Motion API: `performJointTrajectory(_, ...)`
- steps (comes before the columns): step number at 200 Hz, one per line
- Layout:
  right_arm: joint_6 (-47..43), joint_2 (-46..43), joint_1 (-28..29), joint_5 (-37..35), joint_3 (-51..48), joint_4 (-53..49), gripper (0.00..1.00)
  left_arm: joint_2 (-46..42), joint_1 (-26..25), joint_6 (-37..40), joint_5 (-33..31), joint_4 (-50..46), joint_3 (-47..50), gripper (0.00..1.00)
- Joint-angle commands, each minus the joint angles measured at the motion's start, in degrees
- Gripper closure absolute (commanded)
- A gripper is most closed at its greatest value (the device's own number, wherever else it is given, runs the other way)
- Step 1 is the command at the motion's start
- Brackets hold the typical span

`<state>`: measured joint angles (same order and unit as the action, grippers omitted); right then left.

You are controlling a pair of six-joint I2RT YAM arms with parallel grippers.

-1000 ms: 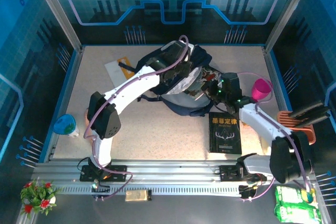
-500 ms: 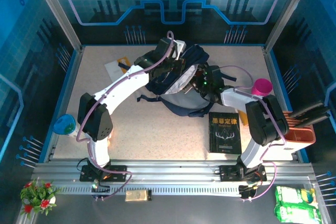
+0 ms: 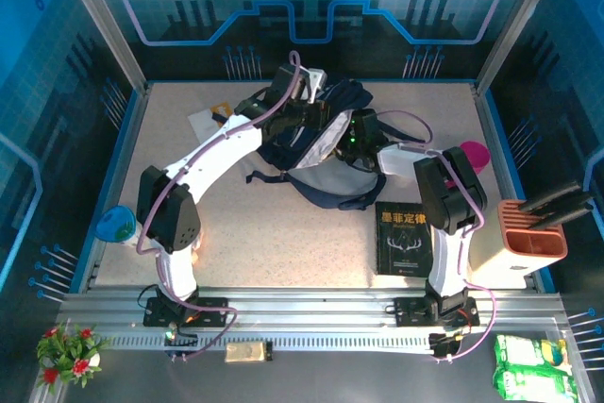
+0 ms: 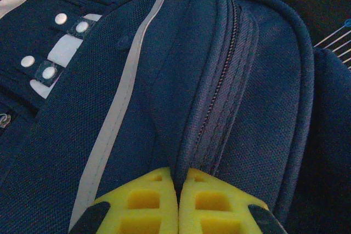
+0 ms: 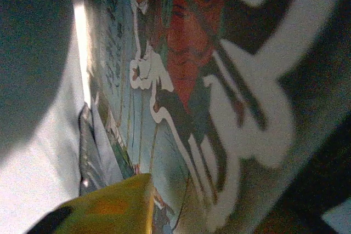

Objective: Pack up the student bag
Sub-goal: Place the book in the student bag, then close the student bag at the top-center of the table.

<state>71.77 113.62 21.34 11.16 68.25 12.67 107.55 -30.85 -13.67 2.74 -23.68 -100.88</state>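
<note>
1. The student bag (image 3: 326, 172) lies at the far middle of the table (image 3: 283, 233); the left hand (image 4: 178, 190) is clenched on a fold of its navy cloth beside the zipper, holding the top edge up.
2. Within the last second the right arm has swung in from the right side; the right hand (image 3: 354, 134) now sits at the bag's mouth, farther in than before; the left hand has drawn the top a little farther back; I judge that one item is just going in.
3. From above the hands are too small to read; the left wrist view makes the pinch plain; the right wrist view gives one yellow finger (image 5: 118, 206) beside a red, white and pale-blue printed cover (image 5: 186, 80); whether that hand is released or gripping, I cannot tell.
4. The top view adds a black book (image 3: 404, 239) lying flat near the bag, probably still to pack.
</note>
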Motion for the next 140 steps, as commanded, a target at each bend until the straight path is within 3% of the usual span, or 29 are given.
performJointTrajectory(1, -2.64, -2.92, 0.28, 2.13, -0.32, -0.57, 0.57, -4.70, 1.47, -2.96, 2.01, 7.39, 0.53, 1.00)
performJointTrajectory(41, -6.72, -15.51, -0.30, 0.58, -9.05, -4.12, 0.35, -3.60, 3.40, -4.76, 2.50, 8.47, 3.19, 1.00)
performJointTrajectory(96, -14.70, -36.76, -1.57, -12.20, -20.87, -19.16, 0.25, -1.64, 3.86, -6.06, 5.74, 8.11, 5.41, 1.00)
performJointTrajectory(110, -16.95, -42.11, -1.70, -16.66, -21.97, -22.90, 0.22, -1.64, 3.95, -6.70, 6.68, 7.69, 6.10, 0.89)
performJointTrajectory(140, -21.85, -50.66, -1.81, -24.52, -22.07, -27.87, 0.14, -2.79, 4.62, -9.50, 7.19, 6.26, 8.95, 0.49)
